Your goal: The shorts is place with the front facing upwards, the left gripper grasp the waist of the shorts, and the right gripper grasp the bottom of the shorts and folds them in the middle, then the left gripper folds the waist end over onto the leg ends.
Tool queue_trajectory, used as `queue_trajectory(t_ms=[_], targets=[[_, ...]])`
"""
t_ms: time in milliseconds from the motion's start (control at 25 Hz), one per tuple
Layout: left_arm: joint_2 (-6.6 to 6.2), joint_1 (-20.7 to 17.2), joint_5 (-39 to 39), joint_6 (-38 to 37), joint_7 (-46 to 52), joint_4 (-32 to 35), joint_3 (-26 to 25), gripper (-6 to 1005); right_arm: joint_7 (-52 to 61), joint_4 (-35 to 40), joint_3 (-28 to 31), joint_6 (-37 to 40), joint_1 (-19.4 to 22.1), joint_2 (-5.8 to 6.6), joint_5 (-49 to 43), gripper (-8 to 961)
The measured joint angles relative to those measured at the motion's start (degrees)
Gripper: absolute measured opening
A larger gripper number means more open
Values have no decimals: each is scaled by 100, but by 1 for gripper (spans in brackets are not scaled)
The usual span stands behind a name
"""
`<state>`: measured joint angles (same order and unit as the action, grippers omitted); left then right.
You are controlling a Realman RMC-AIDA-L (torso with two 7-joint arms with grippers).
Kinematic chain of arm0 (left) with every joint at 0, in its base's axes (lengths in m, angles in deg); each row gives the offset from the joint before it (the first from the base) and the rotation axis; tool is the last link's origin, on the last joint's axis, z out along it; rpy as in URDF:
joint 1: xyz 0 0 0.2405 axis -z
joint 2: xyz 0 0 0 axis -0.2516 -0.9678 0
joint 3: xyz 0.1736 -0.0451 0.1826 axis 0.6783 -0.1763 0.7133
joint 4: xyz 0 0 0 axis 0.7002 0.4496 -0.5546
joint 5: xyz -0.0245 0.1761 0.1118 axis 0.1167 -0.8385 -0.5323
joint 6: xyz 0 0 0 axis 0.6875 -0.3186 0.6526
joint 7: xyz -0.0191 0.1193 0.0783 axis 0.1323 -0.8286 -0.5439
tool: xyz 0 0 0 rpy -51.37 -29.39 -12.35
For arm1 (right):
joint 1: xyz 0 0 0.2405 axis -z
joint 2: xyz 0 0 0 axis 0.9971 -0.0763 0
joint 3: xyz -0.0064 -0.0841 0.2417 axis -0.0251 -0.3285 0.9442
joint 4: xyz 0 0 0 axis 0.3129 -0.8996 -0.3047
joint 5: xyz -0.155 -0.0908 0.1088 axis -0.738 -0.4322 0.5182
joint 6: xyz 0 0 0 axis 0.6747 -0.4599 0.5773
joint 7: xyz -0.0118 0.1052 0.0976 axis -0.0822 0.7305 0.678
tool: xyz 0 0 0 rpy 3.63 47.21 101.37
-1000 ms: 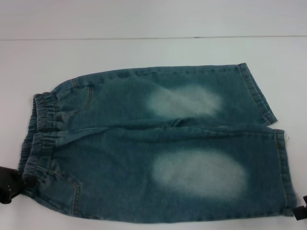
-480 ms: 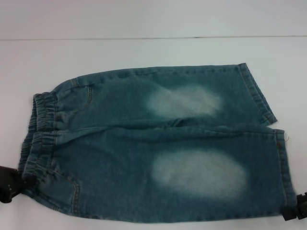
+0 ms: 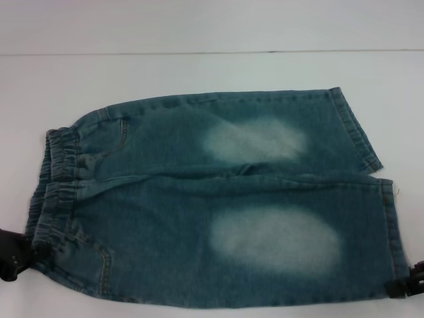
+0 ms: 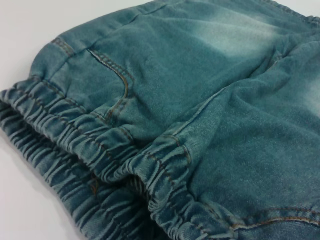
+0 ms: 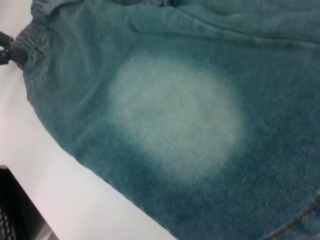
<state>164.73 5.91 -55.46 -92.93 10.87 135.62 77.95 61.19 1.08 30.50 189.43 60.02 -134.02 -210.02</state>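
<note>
The shorts [image 3: 212,199] lie flat on the white desk [image 3: 199,73], faded patches up, so the front faces upward for a lengthwise fold. The left gripper [image 3: 12,255] sits at the near corner of the waist [image 3: 56,192], touching the puckered band. The right gripper [image 3: 407,286] sits at the opposite end of the shorts, against the near hem of the bottom of the shorts [image 3: 391,232]. The left pair of jaws is clenched on cloth; whether the right pair is, I cannot tell. The waist corner looks ready for lifting.
</note>
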Motion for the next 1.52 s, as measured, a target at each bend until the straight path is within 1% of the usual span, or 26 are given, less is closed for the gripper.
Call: queue_trajectory(t_ms=[80, 280, 400, 600, 800, 1040, 1160, 1400, 1520], targets=[[0, 0, -6, 0, 2, -6, 3, 48, -57, -53, -33, -8, -6, -4, 0, 821], [-1, -4, -12, 0, 5, -10, 3, 48, -104, -123, -48, -34, -12, -8, 0, 585], [-1, -7, -13, 0, 6, -21, 3, 49, -120, -124, -34, -46, -6, -9, 1, 373], [-1, -9, -13, -2, 32, -35, 3, 48, -151, -125, -40, -77, 4, -9, 1, 126], [-7, 33, -14, -6, 180, -45, -24, 49, -244, -82, 45, -101, 17, -4, 31, 84], [-57, 163, 19, -58, 596, -20, -49, 50, -500, -44, 494, -116, -33, 43, 130, 34], [-64, 279, 35, -67, 830, 6, -52, 50, -581, 142, 706, -121, -57, 52, 362, 35], [-126, 546, 262, -126, 1401, 85, -59, 51, -578, 706, 769, -155, -80, 53, 1036, 34], [-154, 615, 471, -246, 1673, 238, -59, 52, -588, 853, 781, -328, -131, 53, 1311, 34]])
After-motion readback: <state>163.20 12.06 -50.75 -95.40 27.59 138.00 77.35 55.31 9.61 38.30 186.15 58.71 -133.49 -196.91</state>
